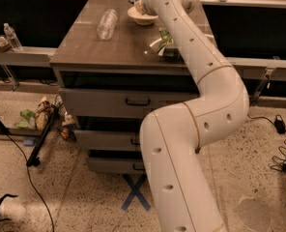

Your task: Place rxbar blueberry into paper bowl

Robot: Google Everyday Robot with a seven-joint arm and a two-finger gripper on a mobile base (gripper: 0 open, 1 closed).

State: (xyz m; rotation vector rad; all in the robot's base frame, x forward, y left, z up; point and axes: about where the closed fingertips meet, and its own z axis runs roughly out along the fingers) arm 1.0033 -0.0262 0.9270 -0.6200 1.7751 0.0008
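Observation:
The paper bowl (144,18) is off-white and stands at the far middle of the cabinet top. My gripper (139,5) is right above the bowl's left rim, at the end of the white arm (196,100) that reaches up from the foreground. The wrist covers most of the gripper. A dark blue edge of the rxbar blueberry shows at the gripper, which is opening to let it go into the bowl.
A clear plastic bottle (107,23) lies on its side to the left of the bowl. A green chip bag (165,43) lies beside the arm, nearer the front. The grey cabinet top (90,47) sits over drawers. Cables and clutter lie on the floor at the left.

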